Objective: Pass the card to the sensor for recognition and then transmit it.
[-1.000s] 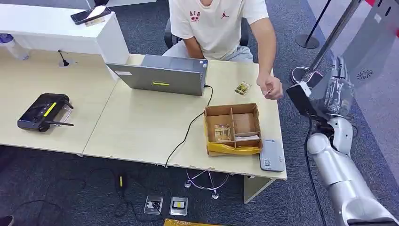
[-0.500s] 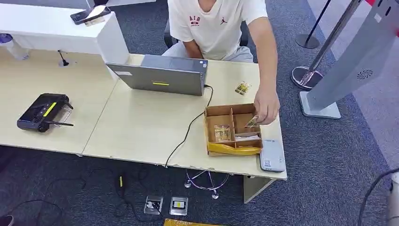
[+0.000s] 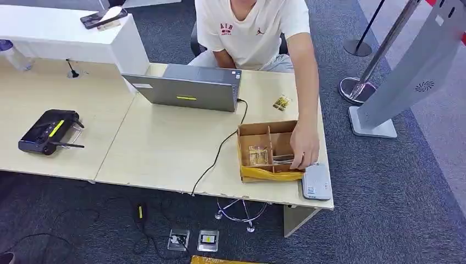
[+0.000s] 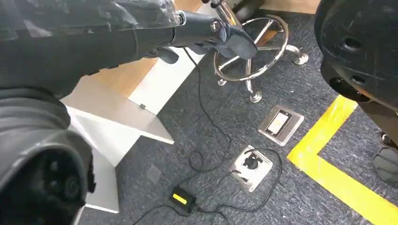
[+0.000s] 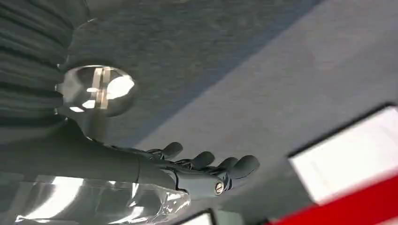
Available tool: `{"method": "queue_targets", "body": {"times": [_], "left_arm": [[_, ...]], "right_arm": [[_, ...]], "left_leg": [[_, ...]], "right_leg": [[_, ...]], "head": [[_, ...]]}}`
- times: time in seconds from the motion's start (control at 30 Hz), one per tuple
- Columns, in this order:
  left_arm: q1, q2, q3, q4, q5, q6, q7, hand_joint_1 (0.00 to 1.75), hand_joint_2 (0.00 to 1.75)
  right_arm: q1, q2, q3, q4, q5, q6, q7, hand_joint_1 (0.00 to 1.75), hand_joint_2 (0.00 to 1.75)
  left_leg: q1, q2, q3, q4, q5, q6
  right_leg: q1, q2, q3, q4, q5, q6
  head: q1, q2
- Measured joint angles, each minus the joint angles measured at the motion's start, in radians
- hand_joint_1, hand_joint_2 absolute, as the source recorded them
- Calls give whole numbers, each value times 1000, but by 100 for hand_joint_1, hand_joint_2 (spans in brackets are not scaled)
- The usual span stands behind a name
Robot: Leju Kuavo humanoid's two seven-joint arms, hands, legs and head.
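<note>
Both hands are hanging empty, right hand (image 5: pixel 206 171) fingers loosely extended, left hand (image 4: pixel 206 33) likewise; card tray (image 3: pixel 270 149) sitting forward-right, nearer the right arm.

The counter (image 3: pixel 165 154) is pale beige wood with a white raised block (image 3: pixel 71 38) in the upper left of the frame. On it lies a grey laptop (image 3: pixel 187 91) bearing a small yellow-green stripe, and a black cable (image 3: pixel 220 154) running from it. At the left sits a black controller (image 3: pixel 46 131) with a yellow-green patch. The divided box (image 3: pixel 269 146) right of centre is brown cardboard with a yellow front edge; just beside it lies a light grey sensor (image 3: pixel 316 181). The person's shirt (image 3: pixel 253 30) is white with red print. The floor (image 3: pixel 384 209) is dark blue-grey carpet; in the left wrist view a yellow stripe (image 4: pixel 338 178) crosses it. The right hand (image 5: pixel 202 171) is dark grey.
</note>
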State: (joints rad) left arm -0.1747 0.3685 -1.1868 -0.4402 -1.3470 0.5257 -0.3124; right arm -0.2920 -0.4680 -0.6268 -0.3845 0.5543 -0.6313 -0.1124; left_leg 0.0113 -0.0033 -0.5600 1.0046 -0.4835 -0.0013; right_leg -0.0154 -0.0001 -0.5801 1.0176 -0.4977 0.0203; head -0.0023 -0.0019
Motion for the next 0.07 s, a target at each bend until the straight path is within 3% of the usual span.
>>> {"method": "queue_targets", "body": {"times": [0.07], "left_arm": [[-1,-2,0,0,-11,-2,9,0,0]], "right_arm": [[37,9,-16,27,19,18,116,0,175]], "left_leg": [[0,0,0,0,0,0]], "right_leg": [[0,0,1,0,-1,-1]], "head": [[0,0]]}}
